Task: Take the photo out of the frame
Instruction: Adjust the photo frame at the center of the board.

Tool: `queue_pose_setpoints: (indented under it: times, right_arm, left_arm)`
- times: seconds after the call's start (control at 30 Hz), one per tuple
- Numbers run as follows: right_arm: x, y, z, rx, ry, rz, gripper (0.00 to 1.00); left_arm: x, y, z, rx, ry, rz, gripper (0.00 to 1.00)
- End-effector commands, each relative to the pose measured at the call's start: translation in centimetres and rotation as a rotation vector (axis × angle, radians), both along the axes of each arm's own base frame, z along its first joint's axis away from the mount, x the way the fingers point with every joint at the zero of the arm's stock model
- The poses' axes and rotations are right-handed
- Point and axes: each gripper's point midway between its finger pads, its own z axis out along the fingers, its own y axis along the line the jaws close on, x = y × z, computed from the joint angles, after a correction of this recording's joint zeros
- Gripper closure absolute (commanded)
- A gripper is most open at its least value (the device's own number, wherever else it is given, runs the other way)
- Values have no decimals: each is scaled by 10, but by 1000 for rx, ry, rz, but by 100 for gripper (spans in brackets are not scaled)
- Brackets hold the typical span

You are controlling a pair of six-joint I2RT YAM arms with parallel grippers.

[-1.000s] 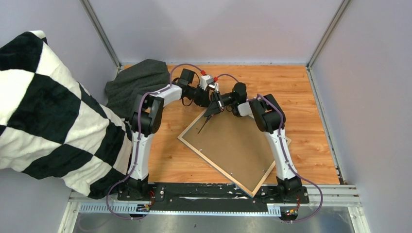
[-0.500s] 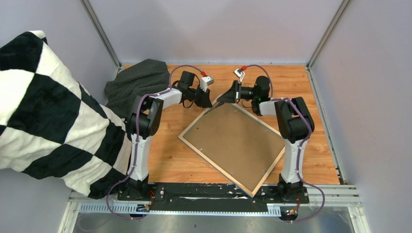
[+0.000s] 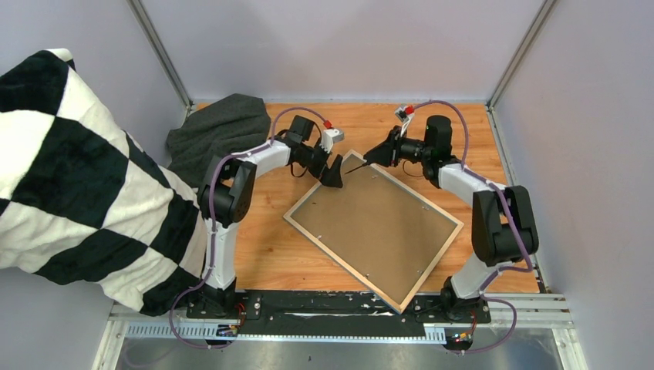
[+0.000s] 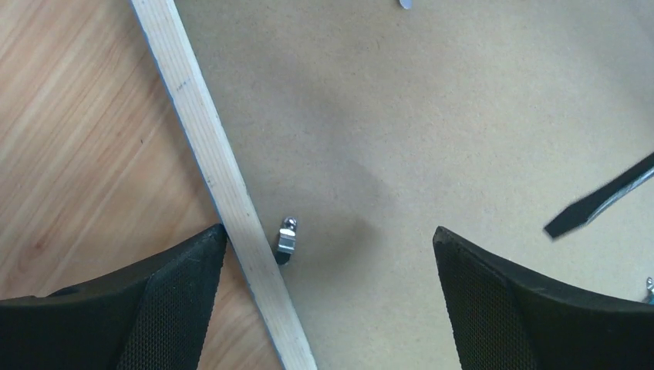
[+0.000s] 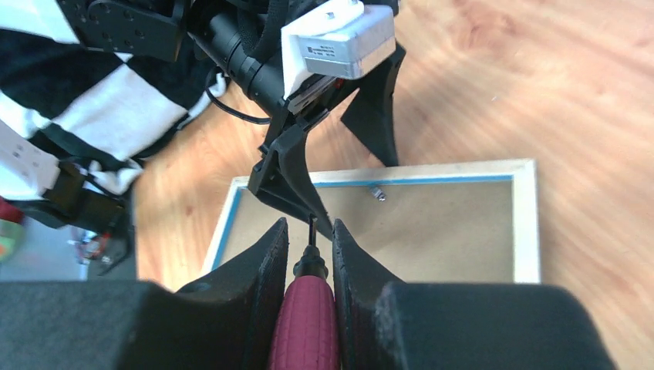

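Opened left gripper (image 4: 328,235) wide over the frame (image 4: 224,177) edge, holding nothing. Pulled right gripper (image 5: 308,225) back off the frame, squeezing a screwdriver (image 5: 307,324).

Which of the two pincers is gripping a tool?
The right pincer: it is shut on the maroon-handled screwdriver, while the left pincer stands open and empty above the edge of the frame.

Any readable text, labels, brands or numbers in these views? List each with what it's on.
White box on the left wrist: a label with small dark print, too blurred to read.
Backing board, frame, screwdriver: no text shows.
Nothing legible in any view.
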Motion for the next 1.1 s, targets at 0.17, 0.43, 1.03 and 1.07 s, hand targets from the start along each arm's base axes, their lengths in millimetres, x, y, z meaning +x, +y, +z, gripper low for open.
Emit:
queue_pose_setpoints:
  times: [0.17,0.43,1.03,1.07]
  right_arm:
    - [-10,-23,-12,-184,-86,-41,100]
    - [-7,-25,-5,-183,-73,-74,100]
    - [-16,-27,5,-197,-105,-67,100]
    - [-16,-27,5,-197,-103,-67,100]
  left_arm:
    - [-24,42,54,125,-62,-3,0]
    - [-63,115,4,361,-47,68,4]
    - [-78,126,-40,443,60,40,41]
    - [-78,127,-42,450,61,41,44]
